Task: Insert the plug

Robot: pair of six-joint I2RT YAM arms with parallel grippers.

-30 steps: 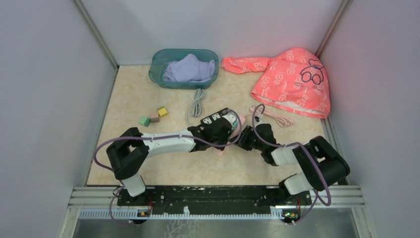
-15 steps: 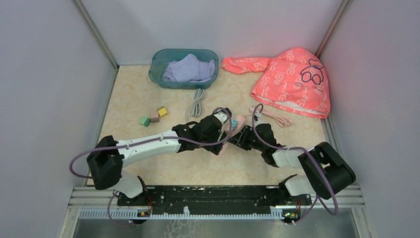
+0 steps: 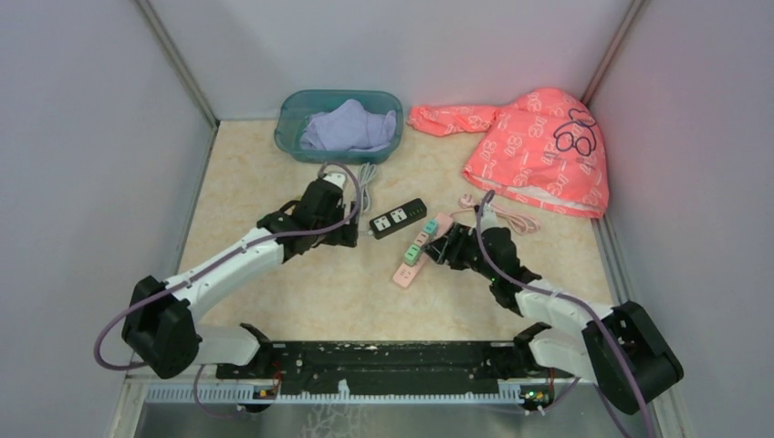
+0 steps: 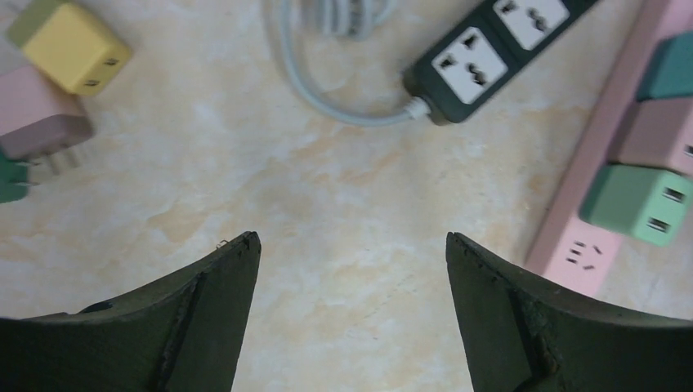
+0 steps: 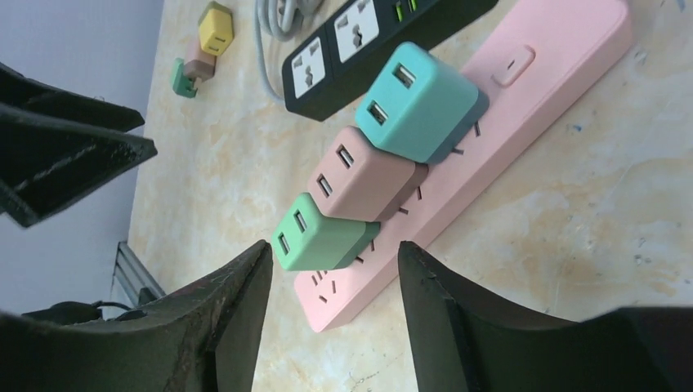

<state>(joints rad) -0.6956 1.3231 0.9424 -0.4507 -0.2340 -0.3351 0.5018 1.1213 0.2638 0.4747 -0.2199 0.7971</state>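
A pink power strip (image 3: 402,273) (image 5: 531,90) lies mid-table with a teal plug (image 5: 417,102), a dusty-pink plug (image 5: 359,175) and a green plug (image 5: 315,233) (image 4: 637,204) standing in it in a row. My right gripper (image 5: 335,249) (image 3: 440,250) is open, its fingers raised just to the right of the plugs, holding nothing. To the left, over bare table, my left gripper (image 4: 351,245) (image 3: 345,235) is open and empty. Loose yellow (image 4: 73,49) and pink (image 4: 41,122) plugs lie beyond it.
A black power strip (image 3: 398,218) with a coiled grey cable (image 3: 365,182) lies between the grippers. A teal bin (image 3: 290,114) with lilac cloth stands at the back. A coral garment (image 3: 538,151) and a pink cable (image 3: 511,219) lie at the back right. Walls close both sides.
Both grippers have opened. My left arm drew back to the left, away from the pink strip, uncovering the black strip. My right gripper rose almost straight up.
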